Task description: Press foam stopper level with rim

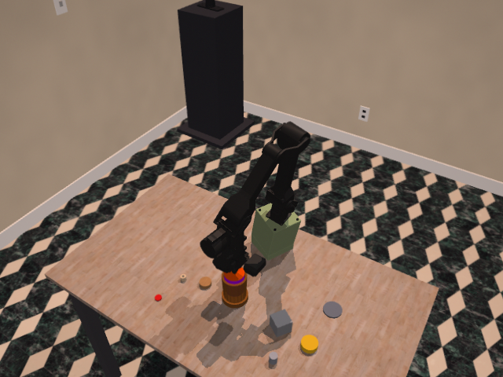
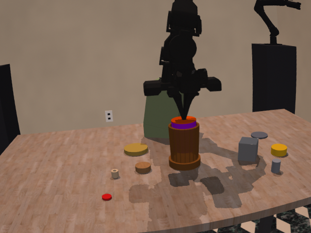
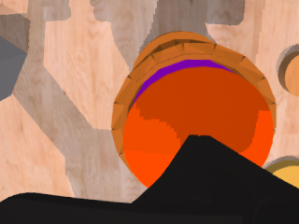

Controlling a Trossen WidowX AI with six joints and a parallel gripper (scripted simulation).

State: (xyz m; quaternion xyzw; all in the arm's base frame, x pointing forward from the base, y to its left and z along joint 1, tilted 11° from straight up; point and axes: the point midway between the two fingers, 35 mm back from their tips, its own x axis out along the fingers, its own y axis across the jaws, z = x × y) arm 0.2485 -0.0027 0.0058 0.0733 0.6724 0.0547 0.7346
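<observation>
A brown ribbed jar point(image 1: 234, 293) point(image 2: 183, 146) point(image 3: 163, 52) stands upright near the middle of the table. Its foam stopper point(image 1: 240, 272) point(image 2: 183, 120) point(image 3: 200, 119) has an orange top and a purple side band, and it sticks up a little above the rim. My gripper point(image 2: 184, 117) point(image 1: 234, 269) is shut and empty. It points straight down, and its closed fingertips touch the middle of the stopper's top. In the wrist view the black fingers hide the stopper's near part.
A green block point(image 1: 273, 237) point(image 2: 156, 115) carries the arm's base behind the jar. A tan disc point(image 2: 143, 167), a mustard disc point(image 2: 135, 149), a small spool point(image 2: 114, 173) and a red button point(image 2: 106, 196) lie left. A grey cube point(image 2: 248, 148), grey disc point(image 2: 259, 134), yellow puck point(image 2: 278, 149) and grey cylinder point(image 2: 275, 165) lie right.
</observation>
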